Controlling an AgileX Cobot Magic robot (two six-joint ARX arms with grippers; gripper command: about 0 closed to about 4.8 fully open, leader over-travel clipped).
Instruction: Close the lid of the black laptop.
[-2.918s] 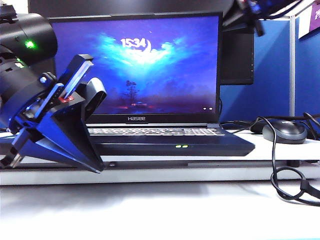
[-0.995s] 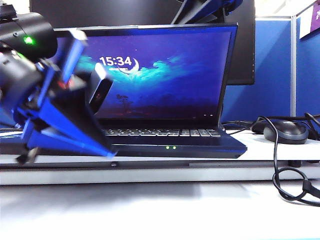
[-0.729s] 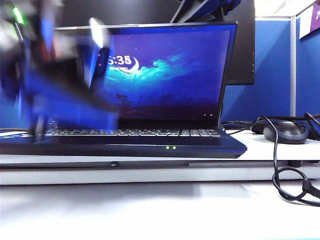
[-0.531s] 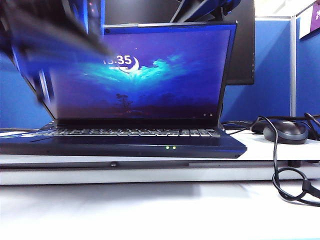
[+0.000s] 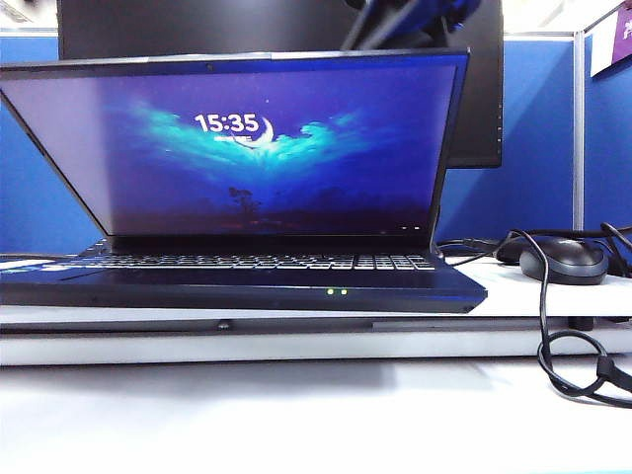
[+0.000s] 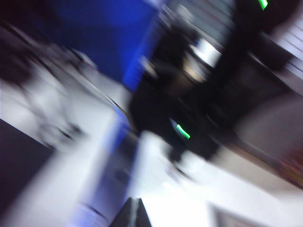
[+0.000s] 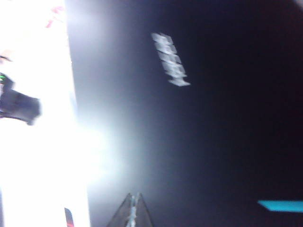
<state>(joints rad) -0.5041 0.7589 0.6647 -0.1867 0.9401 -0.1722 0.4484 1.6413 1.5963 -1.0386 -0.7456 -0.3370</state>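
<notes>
I see the black laptop [image 5: 247, 286] centre frame, lid [image 5: 247, 138] raised. Right gripper [image 7: 134, 210] at lid's back, fingertips together; left gripper [image 6: 132, 216] blurred, seemingly closed.

Left wrist view blurred; left pincer [image 6: 133, 213] unclear

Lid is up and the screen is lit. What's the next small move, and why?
Probably push the top edge of the lid forward and down with the right end effector, which looks shut and faces the lid's dark back. The lid stands open over the laptop keys. The left end effector is out of the exterior view, its own view blurred.
</notes>
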